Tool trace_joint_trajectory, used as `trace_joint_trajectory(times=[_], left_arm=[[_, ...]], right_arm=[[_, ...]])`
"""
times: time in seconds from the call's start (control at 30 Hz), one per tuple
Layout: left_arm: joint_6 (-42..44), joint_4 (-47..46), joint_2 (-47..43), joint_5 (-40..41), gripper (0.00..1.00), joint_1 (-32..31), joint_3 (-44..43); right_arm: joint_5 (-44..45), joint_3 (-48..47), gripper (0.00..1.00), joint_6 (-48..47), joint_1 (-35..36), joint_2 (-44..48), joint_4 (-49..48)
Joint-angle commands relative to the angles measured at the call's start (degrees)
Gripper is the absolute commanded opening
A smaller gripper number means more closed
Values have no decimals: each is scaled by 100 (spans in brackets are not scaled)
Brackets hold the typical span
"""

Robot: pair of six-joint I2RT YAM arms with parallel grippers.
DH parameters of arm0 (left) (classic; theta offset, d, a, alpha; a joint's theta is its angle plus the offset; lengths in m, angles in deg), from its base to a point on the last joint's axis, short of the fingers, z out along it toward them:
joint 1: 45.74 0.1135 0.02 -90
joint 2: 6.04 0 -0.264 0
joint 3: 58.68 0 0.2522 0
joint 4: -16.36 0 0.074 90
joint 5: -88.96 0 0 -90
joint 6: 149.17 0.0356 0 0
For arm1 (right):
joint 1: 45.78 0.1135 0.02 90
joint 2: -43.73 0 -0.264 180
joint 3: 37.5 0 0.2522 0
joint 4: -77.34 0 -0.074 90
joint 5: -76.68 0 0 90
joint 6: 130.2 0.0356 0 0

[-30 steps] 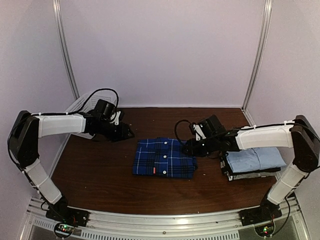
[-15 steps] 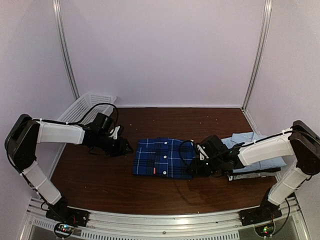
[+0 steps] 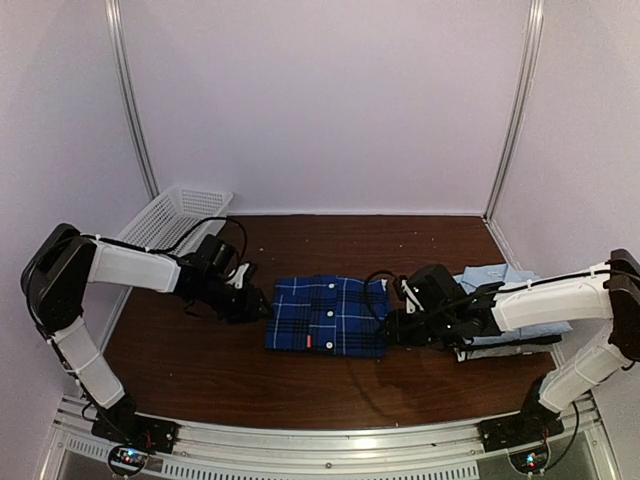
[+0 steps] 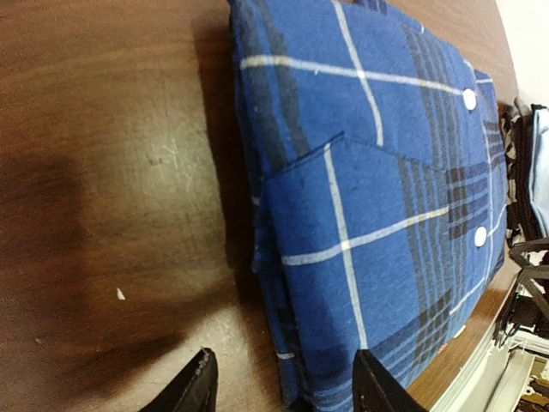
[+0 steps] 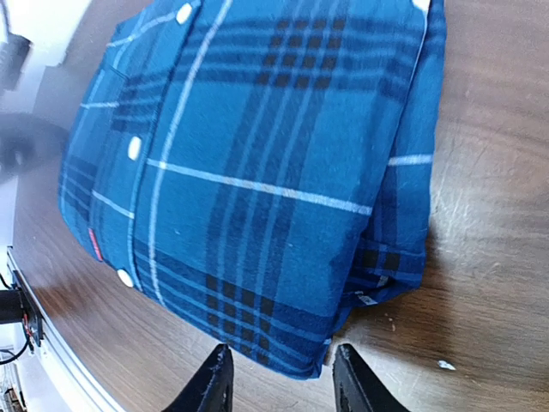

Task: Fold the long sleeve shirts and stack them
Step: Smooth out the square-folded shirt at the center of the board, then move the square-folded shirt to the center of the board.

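Dark brown tabletop (image 3: 200,350) under pale lilac walls. At the centre of the top view lies the folded plaid shirt (image 3: 327,316), buttons up. The left gripper (image 3: 255,305) sits low at the shirt's left edge, fingers apart, one tip over wood and one over cloth. The right gripper (image 3: 397,328) is at the shirt's right edge, fingers apart by a corner. A stack of folded shirts (image 3: 515,318), light blue on top, lies at right. A white lattice basket (image 3: 170,215) stands at upper left.
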Motion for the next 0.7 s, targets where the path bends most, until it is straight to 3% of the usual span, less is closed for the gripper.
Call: trace_joint_trajectory(times=[0.0,0.2,0.67], left_arm=[[15,-125,224,-112,55,-141,-193],[28,114,463,33,55,-205,-445],[-134,411,1035,410,49,-393,-854]], right_arm=[[497,-117,44,-22,15,345,278],[794,-301,56,-91,-44,591,513],[780,-60,65,-101,-238,922,375]])
